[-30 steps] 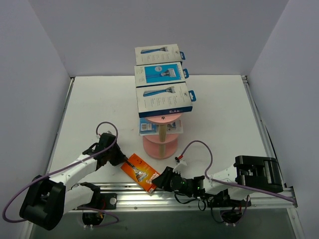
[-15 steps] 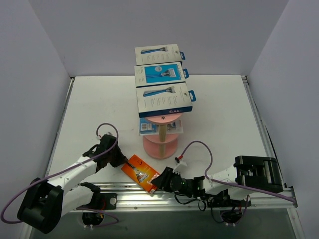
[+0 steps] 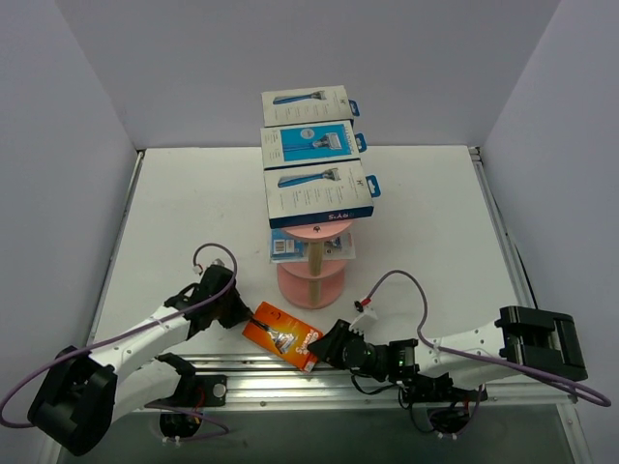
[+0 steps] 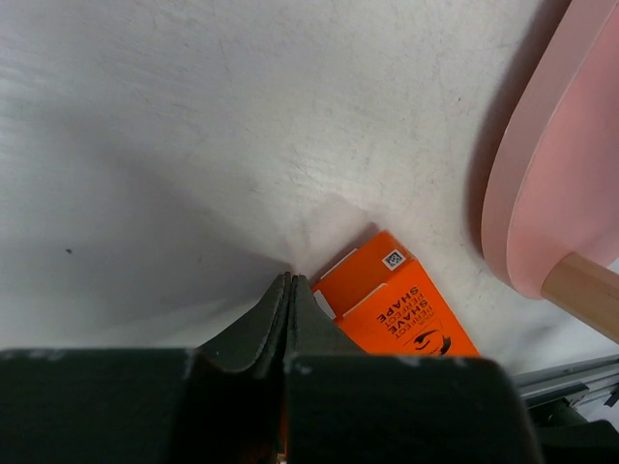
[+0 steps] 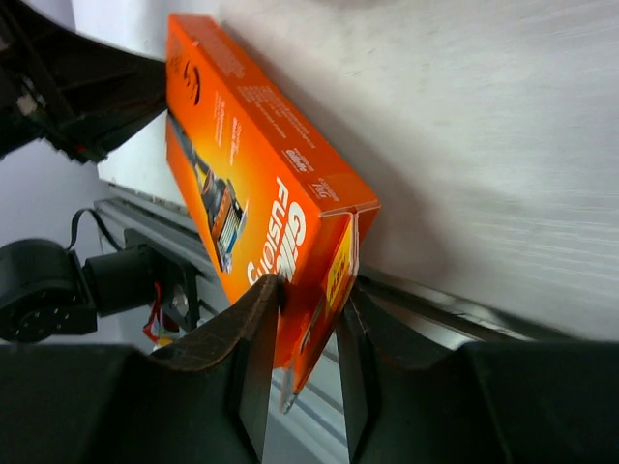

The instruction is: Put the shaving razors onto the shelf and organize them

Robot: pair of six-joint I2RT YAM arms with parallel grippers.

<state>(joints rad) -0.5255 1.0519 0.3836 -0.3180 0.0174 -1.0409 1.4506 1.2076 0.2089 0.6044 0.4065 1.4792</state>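
An orange razor pack (image 3: 280, 335) lies near the table's front edge, in front of the pink shelf (image 3: 300, 290). My right gripper (image 3: 324, 346) is part open around the pack's right end; in the right wrist view its jaws (image 5: 311, 285) are around the flap end of the orange razor pack (image 5: 251, 164). My left gripper (image 3: 244, 314) is shut and empty, with its tips (image 4: 288, 277) against the corner of the orange razor pack (image 4: 401, 300). Three white-and-blue boxes (image 3: 319, 193) lie on the shelf's top tier, and another pack (image 3: 285, 247) lies on the middle tier.
A metal rail (image 3: 290, 382) runs along the front edge under the pack's near end. The shelf's lower pink tier (image 4: 561, 174) and beige post (image 4: 580, 290) stand close to the right of my left gripper. Purple cables loop beside both arms.
My right arm has swung to the right, its jaws have narrowed on the pack's end, and the pack has shifted slightly right. My left gripper has followed the pack, still shut.
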